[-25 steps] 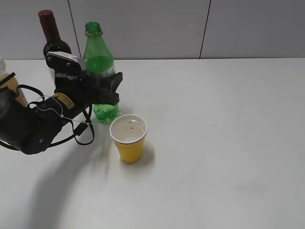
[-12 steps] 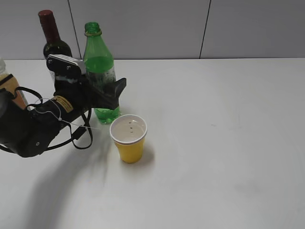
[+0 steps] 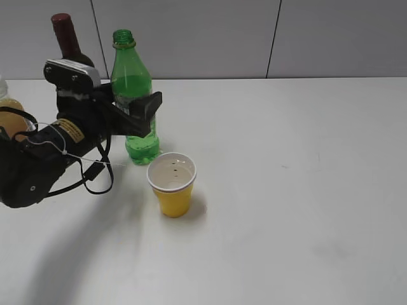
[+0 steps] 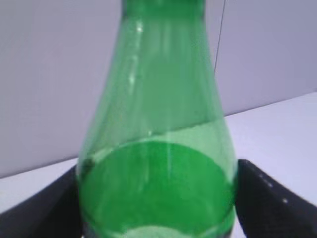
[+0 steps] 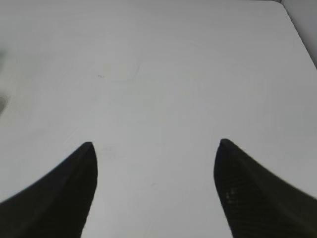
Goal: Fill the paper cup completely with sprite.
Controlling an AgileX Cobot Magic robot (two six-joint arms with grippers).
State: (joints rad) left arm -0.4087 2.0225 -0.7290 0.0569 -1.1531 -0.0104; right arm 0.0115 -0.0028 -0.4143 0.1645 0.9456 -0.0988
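Observation:
The sprite is in a tall green see-through bottle (image 3: pixel 131 76) with no cap, standing upright at the back left of the white table. My left gripper (image 3: pixel 141 115) is open around its middle, one black finger on each side, as the left wrist view (image 4: pixel 158 210) shows with the bottle (image 4: pixel 158 124) filling the frame. The yellow paper cup (image 3: pixel 172 194) stands just in front and to the right of the bottle; its white inside with dark dots looks empty. My right gripper (image 5: pixel 156 148) is open and empty over bare table, out of the exterior view.
A dark wine bottle with a red cap (image 3: pixel 63 32) stands behind my left arm. A tan-orange juice bottle (image 3: pixel 7 111) is at the left edge. The white table (image 3: pixel 286 190) stretches to the right; a grey wall is behind.
My left arm has risen a little and shifted left, with the gripper still around the green bottle. The bottle and the cup stay about where they were.

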